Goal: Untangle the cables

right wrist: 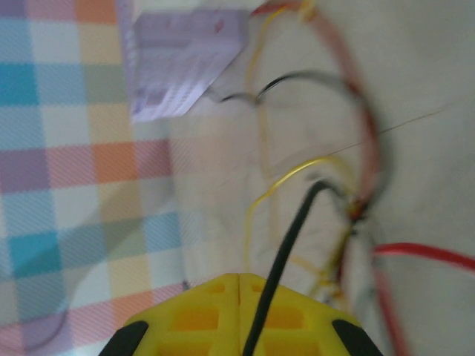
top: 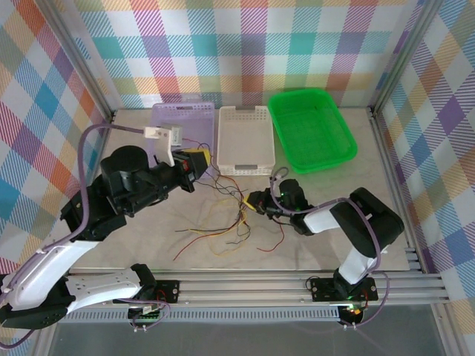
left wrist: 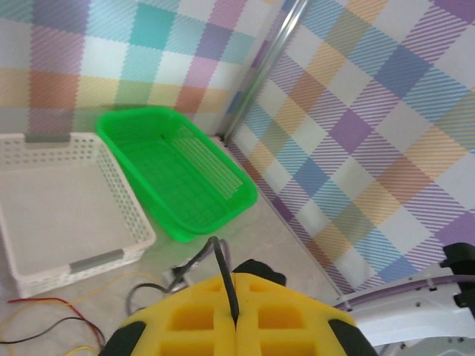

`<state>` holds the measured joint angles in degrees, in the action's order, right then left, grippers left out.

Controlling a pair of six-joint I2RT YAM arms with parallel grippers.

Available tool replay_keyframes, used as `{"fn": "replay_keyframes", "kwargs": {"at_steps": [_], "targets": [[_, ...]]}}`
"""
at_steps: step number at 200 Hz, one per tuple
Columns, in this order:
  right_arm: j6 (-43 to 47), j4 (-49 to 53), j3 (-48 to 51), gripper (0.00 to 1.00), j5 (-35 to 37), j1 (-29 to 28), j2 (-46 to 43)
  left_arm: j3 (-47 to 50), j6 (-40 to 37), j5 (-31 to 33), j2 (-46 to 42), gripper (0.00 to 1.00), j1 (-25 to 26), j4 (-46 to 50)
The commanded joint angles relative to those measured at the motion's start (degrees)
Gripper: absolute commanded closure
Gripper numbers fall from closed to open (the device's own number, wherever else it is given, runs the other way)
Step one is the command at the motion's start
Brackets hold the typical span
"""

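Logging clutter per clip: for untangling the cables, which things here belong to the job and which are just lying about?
Job: cables, tangled mid-table; left gripper and right gripper, each shut on a black cable.
Lying about: lilac basket, white basket, green tray, all along the back.

Top: high behind the arm bases, looking down across the pale marbled table (top: 415, 170). Left wrist: over yellow jaws, facing the bright green plastic tray (left wrist: 174, 174) at 11 o'clock. Right wrist: low, close, blurred, over thin red, yellow, black cables (right wrist: 297, 215). Shared with top: tray, cables.
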<state>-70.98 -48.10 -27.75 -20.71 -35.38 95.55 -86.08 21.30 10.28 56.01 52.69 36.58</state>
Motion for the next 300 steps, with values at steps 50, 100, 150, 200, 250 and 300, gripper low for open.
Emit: {"fn": "replay_keyframes", "kwargs": {"at_steps": [50,100,150,200,250,300], "targets": [[21.6,34.2,1.4,1.00,9.7,8.8,-15.9,-15.1,-9.9,10.3,0.8,1.00,-1.2,14.5],[29.2,46.5,1.5,1.00,14.6,12.5,-27.6,-25.1,-17.3,14.9,6.2,1.00,-1.6,17.3],[32.6,53.3,2.3,1.00,11.4,20.5,-31.9,-31.1,-22.5,19.3,8.6,1.00,-2.4,14.9],[36.7,60.2,1.2,1.00,15.5,22.7,-36.7,-35.0,-24.8,19.7,12.5,1.00,-3.5,14.3],[36.9,56.9,3.6,1.00,9.8,23.6,-44.4,-35.6,-27.1,19.6,16.0,1.00,-6.1,12.9],[38.5,65.4,-3.2,1.00,6.5,23.6,-53.3,-36.0,-28.2,17.1,21.4,1.00,-10.7,8.6]]}}
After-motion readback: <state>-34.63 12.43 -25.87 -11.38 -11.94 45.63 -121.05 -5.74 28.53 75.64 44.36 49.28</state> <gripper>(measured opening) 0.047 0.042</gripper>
